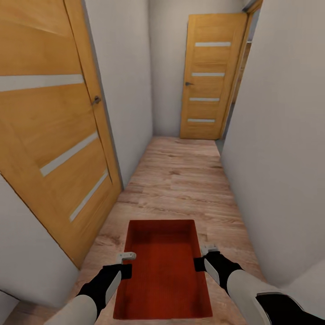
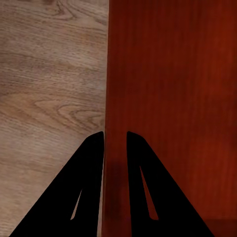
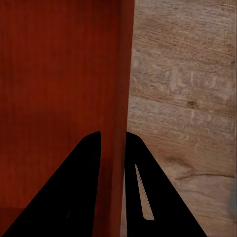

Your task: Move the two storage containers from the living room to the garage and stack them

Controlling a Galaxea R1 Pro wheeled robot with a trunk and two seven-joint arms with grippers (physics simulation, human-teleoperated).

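A red-orange open-topped storage container (image 1: 162, 271) is held out low in front of me, above a light wood-plank corridor floor. My left gripper (image 1: 125, 264) is shut on its left long wall, one finger inside and one outside (image 2: 94, 163). My right gripper (image 1: 204, 258) is shut on the right long wall in the same way. The left wrist view has the container's inner bottom (image 2: 173, 89) beside the plank floor, and the right wrist view has the red wall (image 3: 121, 98) pinched between the black fingers (image 3: 91, 168). The container is empty.
I am in a narrow corridor with white walls. A closed wooden door (image 1: 54, 135) is set in the wall on the left. An open wooden door (image 1: 210, 76) stands at the far end, with a gap (image 1: 237, 95) to its right. Plank floor (image 1: 180, 180) runs ahead.
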